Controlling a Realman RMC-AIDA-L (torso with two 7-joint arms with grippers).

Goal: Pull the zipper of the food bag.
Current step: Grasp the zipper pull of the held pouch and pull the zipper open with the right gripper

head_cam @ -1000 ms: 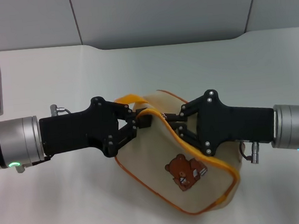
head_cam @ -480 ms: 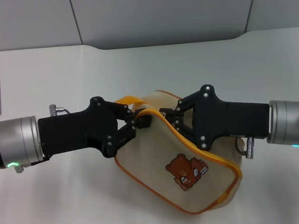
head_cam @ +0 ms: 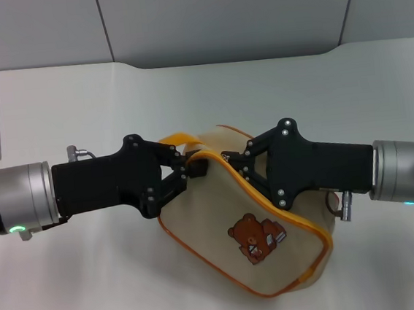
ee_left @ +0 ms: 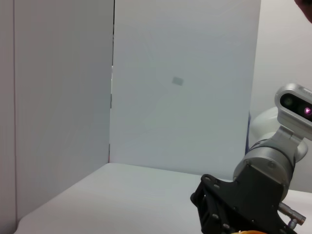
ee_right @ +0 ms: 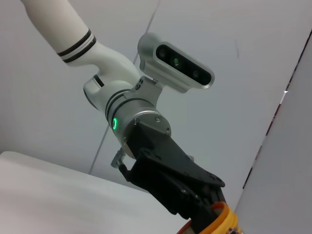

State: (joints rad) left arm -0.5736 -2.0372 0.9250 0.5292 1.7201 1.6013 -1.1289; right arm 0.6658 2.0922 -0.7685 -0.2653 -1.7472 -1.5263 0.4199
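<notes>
The cream food bag [head_cam: 214, 227] with a brown bear print lies on the white table [head_cam: 80, 284], between my two grippers. My left gripper [head_cam: 197, 167] is shut on the bag's top corner, just below the orange strap handle [head_cam: 174, 138]. My right gripper [head_cam: 231, 160] comes in from the right. Its fingertips are closed at the top end of the orange-yellow zip track [head_cam: 271, 206], where the small zipper pull tab [head_cam: 225, 155] barely shows. The right wrist view shows the left gripper [ee_right: 195, 195] and a bit of the orange handle [ee_right: 223, 220].
A grey wall panel [head_cam: 215, 15] stands behind the table's far edge. The left wrist view shows the right arm's black gripper body [ee_left: 239, 209] in front of white walls.
My right gripper has moved a little to the left, closer to my left gripper, and its fingers have drawn together at the zip track. The left gripper and the bag have hardly moved.
</notes>
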